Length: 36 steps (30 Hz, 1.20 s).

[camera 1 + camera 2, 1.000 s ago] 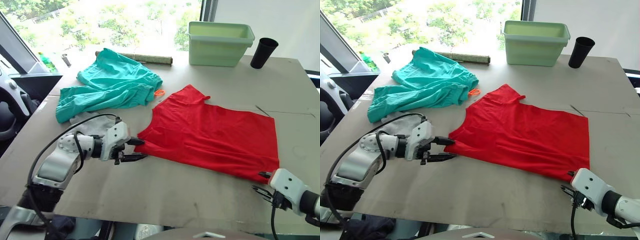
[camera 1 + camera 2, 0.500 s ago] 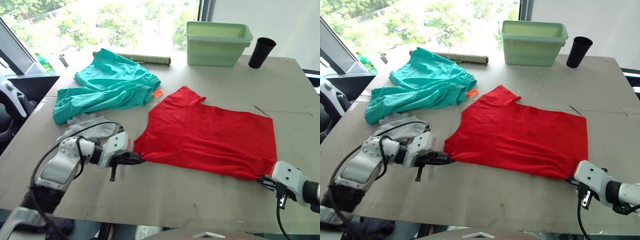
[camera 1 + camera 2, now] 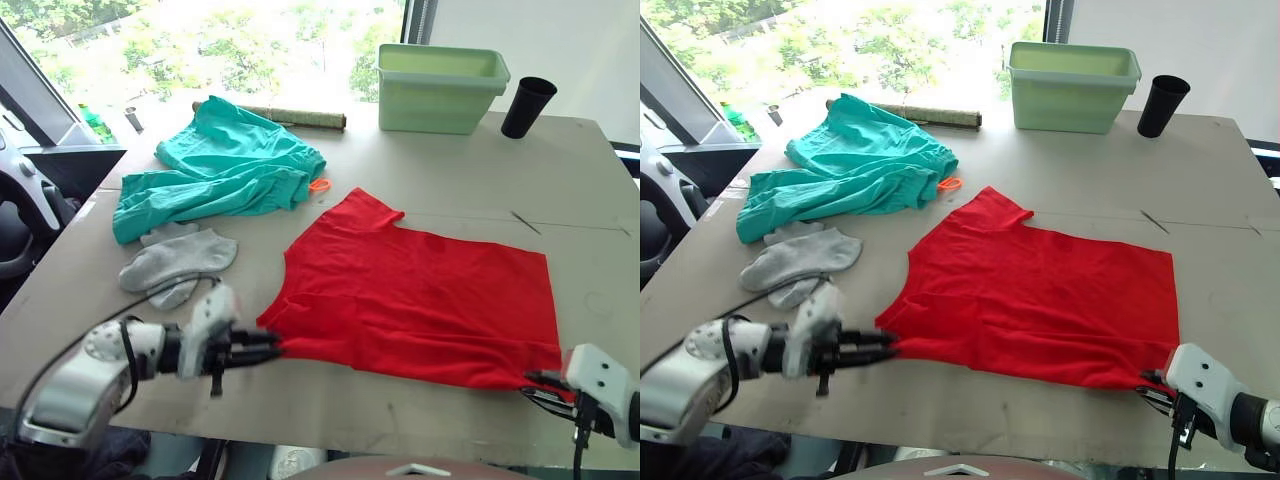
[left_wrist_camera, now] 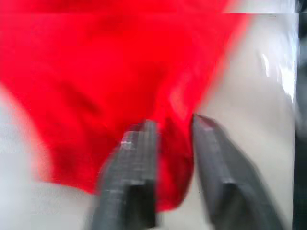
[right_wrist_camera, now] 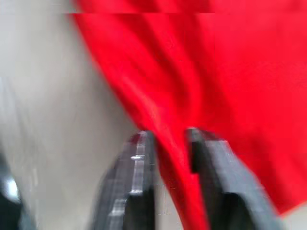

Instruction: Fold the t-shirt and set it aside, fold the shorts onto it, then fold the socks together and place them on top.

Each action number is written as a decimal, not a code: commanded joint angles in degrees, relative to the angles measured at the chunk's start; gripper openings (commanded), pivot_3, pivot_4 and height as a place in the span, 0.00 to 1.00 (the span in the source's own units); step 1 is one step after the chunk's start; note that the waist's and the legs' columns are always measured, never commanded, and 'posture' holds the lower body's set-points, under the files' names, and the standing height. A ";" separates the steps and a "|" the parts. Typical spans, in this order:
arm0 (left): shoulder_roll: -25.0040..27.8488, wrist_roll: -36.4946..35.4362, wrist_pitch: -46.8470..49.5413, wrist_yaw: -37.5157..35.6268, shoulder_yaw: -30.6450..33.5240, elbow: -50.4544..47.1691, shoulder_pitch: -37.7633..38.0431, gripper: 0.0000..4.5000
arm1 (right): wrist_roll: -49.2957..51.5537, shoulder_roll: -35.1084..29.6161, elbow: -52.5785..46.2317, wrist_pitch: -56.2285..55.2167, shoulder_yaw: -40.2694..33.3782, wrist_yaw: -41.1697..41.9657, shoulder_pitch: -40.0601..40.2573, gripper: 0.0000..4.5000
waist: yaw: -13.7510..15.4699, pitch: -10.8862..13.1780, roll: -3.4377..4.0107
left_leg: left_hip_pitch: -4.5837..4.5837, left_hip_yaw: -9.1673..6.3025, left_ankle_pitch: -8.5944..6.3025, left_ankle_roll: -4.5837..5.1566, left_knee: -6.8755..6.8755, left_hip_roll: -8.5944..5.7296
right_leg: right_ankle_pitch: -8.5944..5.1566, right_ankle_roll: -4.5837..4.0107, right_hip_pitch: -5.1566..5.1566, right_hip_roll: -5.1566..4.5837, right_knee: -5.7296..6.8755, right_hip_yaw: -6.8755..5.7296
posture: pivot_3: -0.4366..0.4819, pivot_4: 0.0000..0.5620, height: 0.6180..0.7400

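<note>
The red t-shirt (image 3: 420,295) lies spread flat on the table's middle and right. My left gripper (image 3: 268,345) is shut on its near left corner, with red cloth pinched between the fingers (image 4: 139,158). At the near right corner my right gripper (image 3: 543,388) is shut on the hem, the fabric running between its fingers (image 5: 139,158). The teal shorts (image 3: 220,168) lie crumpled at the far left, an orange drawstring loop (image 3: 319,185) beside them. Two grey-white socks (image 3: 178,260) lie just in front of the shorts.
A pale green bin (image 3: 440,87) and a black cup (image 3: 525,105) stand at the table's far edge. A cardboard roll (image 3: 290,117) lies behind the shorts. A dark chair (image 3: 40,190) stands off the table's left side.
Both grippers have pulled back toward the near edge with the t-shirt's corners in them, drawing the shirt nearer and flatter. The left arm no longer covers the socks.
</note>
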 commanded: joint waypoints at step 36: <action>-39.87 37.85 -22.25 23.46 -20.46 89.64 -73.93 0.42 | 9.53 9.65 -12.30 14.99 22.36 -34.97 -33.59 0.76 | -0.03 0.37 -0.87 | -0.76 -0.54 0.01 0.08 0.63 -0.80 | 0.21 0.37 -0.17 0.28 0.34 -0.28 | 0.48 0.27 1.00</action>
